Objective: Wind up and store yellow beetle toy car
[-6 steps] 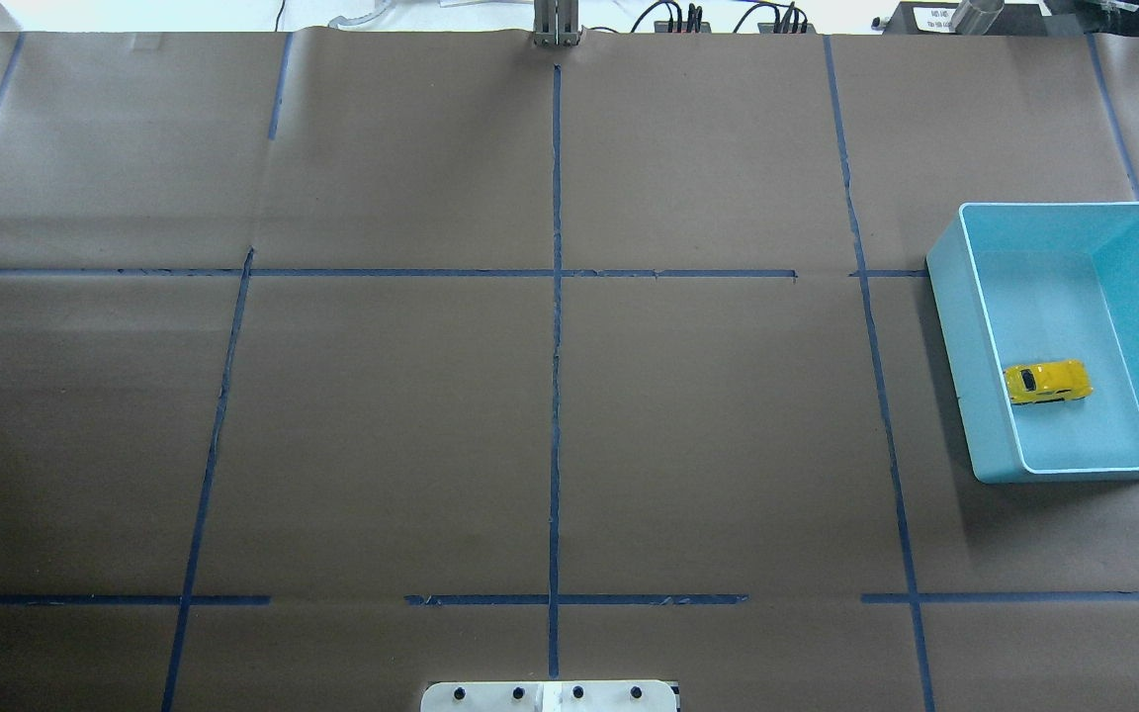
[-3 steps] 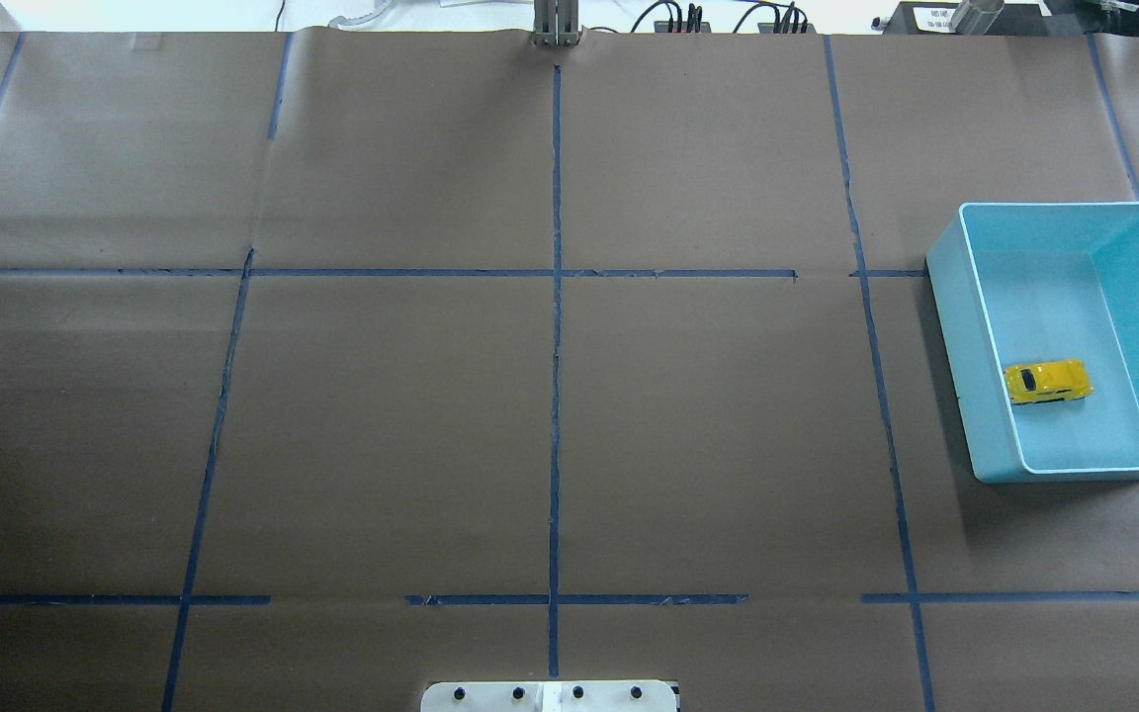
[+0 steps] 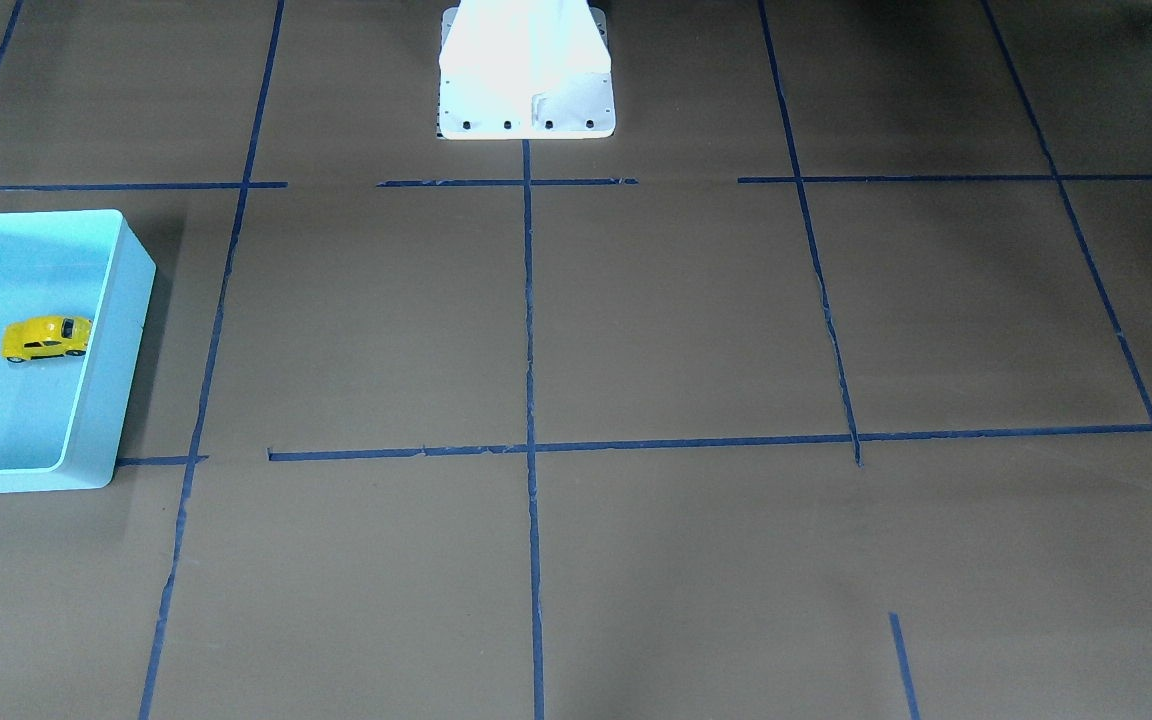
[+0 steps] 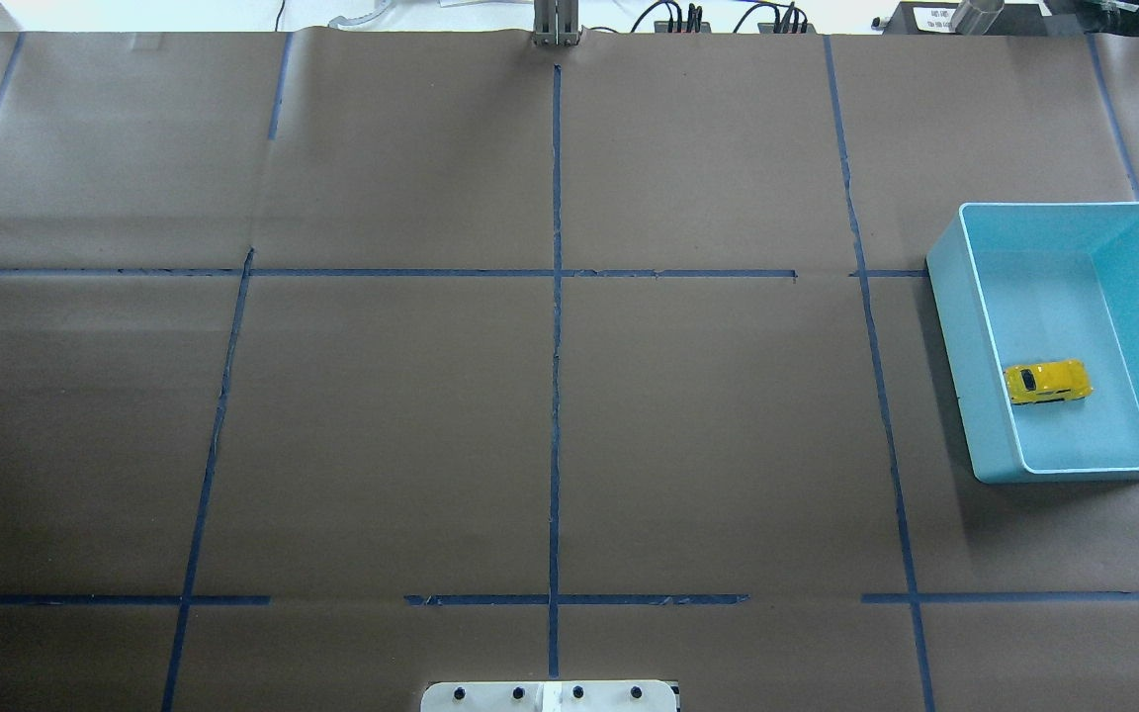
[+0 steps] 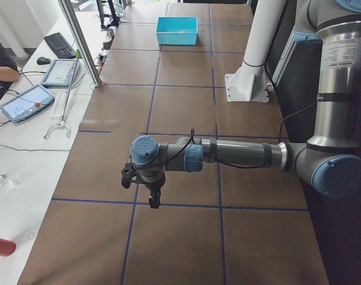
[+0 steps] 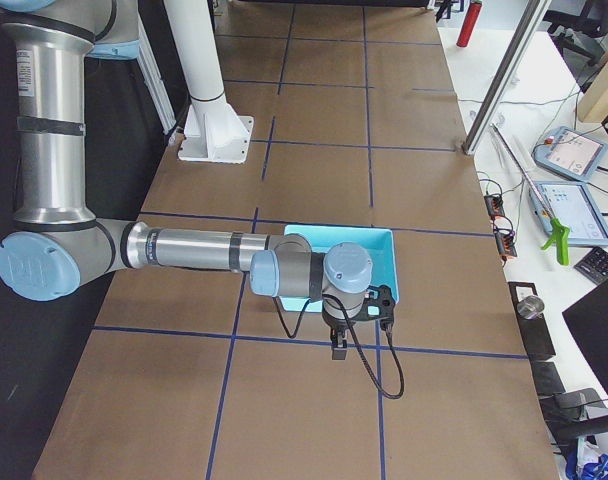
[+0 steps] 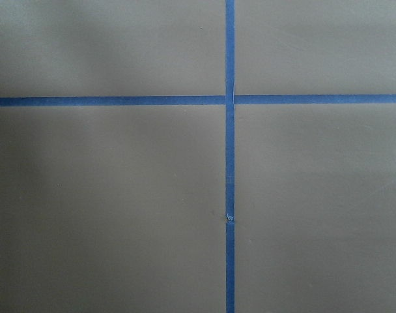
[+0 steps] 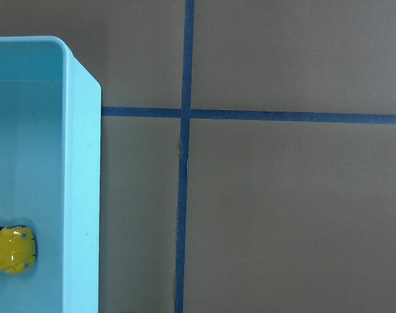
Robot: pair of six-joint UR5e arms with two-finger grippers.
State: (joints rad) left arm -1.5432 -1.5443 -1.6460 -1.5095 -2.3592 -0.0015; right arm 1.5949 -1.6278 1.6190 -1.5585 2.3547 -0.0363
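We've got the left arm [image 5: 240, 155] stretched out level over the brown-papered table [image 5: 180, 107], with the left gripper [image 5: 153, 202] hanging straight down off the wrist. From here its tip lines up with a blue tape line [image 5: 186, 206]. We can't tell whether the fingers are parted. Far beyond the gripper, at the table's far end, sits a light blue bin [image 5: 177, 31]. Between the two, off toward the robot's side, stands a white pedestal [image 5: 249, 89]. On the gripper's other side, a white bench [image 5: 26, 148] carries two tablets [image 5: 23, 102] and a keyboard [image 5: 59, 43], and a person's arm [image 5: 1, 62] shows at the edge.
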